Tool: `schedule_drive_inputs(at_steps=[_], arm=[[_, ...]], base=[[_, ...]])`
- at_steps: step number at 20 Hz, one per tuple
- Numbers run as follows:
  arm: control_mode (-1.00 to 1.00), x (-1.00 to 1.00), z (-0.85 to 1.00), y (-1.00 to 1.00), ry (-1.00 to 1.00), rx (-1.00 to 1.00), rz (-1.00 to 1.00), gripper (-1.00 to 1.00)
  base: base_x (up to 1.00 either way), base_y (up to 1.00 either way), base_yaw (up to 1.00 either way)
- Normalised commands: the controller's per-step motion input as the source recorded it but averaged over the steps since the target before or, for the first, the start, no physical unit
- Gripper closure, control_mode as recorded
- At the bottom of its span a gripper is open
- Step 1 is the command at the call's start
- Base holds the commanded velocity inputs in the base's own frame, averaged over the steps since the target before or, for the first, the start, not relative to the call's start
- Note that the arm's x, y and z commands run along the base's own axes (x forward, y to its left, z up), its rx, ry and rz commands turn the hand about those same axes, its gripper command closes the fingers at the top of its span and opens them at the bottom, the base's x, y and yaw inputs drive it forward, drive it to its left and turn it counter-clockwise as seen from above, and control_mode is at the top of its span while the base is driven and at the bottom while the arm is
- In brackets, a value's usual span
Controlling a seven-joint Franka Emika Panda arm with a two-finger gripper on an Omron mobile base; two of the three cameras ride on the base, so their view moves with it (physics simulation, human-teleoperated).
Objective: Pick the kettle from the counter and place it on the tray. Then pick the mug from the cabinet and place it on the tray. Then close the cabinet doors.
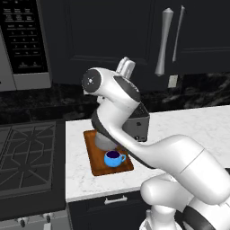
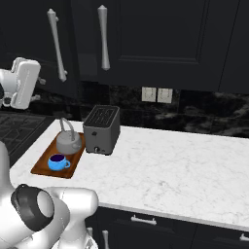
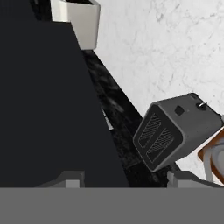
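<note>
Kitchen counter (image 2: 160, 165) with tray (image 2: 43, 168) at its left end, carrying kettle (image 2: 68, 141) at the far side and mug (image 2: 58, 162) at the near side. Toaster (image 2: 101, 129) stands just right of the tray, touching its edge or nearly so. Left cabinet door is still partly open. Gripper (image 3: 124, 179) is raised beside a dark door panel, fingers apart and holding nothing. Microwave (image 1: 22, 40) hangs left, above the stove (image 1: 27, 157).
</note>
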Motion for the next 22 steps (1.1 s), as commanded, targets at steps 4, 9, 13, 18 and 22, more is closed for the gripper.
schedule_drive_inputs(at_steps=[4, 9, 13, 18, 22], arm=[[-1.0, 0.63, 0.0, -0.62, 0.0, 0.09, 0.25, -1.0], [-1.0, 0.65, 0.0, -0.54, 0.0, 0.09, 0.24, -1.0], [-1.0, 0.65, 0.0, -0.48, 0.0, 0.09, 0.23, -1.0], [-1.0, 0.65, -0.05, -0.42, 0.0, 0.08, 0.22, -1.0], [-1.0, 0.63, -0.15, -0.35, 0.0, 0.07, 0.21, -1.0]], base=[[0.0, 0.0, 0.0], [0.0, 0.0, 0.0], [0.0, 0.0, 0.0], [0.0, 0.0, 0.0], [0.0, 0.0, 0.0]])
